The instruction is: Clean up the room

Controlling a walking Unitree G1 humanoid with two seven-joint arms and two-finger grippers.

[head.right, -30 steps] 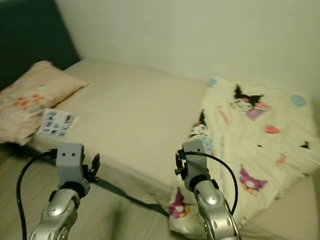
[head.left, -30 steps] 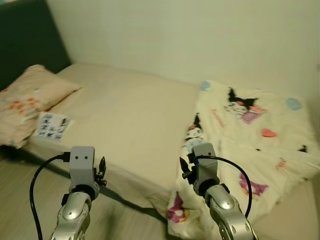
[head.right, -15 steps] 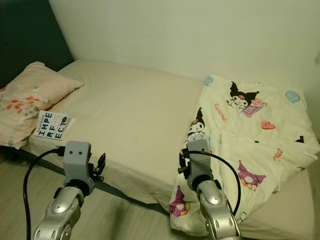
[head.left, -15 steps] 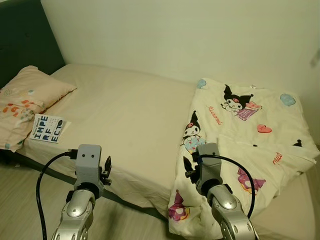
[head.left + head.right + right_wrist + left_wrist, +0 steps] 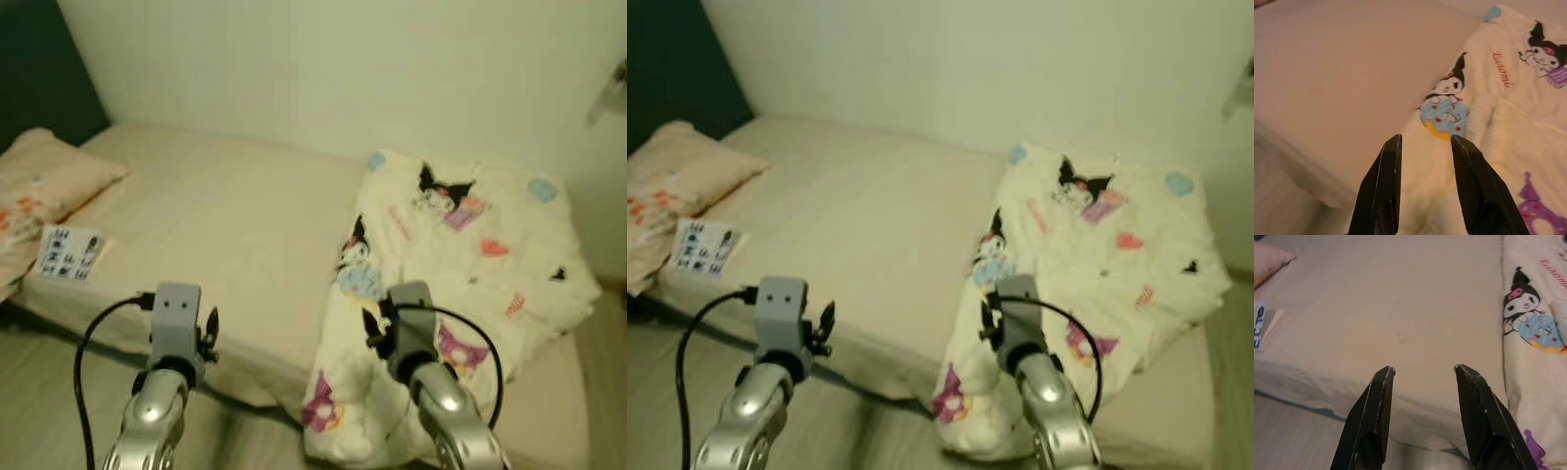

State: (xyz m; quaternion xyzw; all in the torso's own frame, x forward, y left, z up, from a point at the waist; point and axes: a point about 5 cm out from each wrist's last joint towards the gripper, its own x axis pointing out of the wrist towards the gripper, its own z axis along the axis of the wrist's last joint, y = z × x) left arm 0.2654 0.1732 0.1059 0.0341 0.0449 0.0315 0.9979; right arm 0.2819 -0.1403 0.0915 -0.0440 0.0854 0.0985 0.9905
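Two grippers up w/ nothing held: left gripper and right gripper, fingers parted, both short of the bed. Step looks like the approach to the quilt. Next prob. needs right gripper onto its near edge. Quilt is cream w/ cartoon prints, bunched on bed's right half, corner hanging off the front. Book lies beside pillow.

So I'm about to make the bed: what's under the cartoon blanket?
The blanket lies bunched on the mattress, its corner hanging over the near edge. Anything beneath it is covered.
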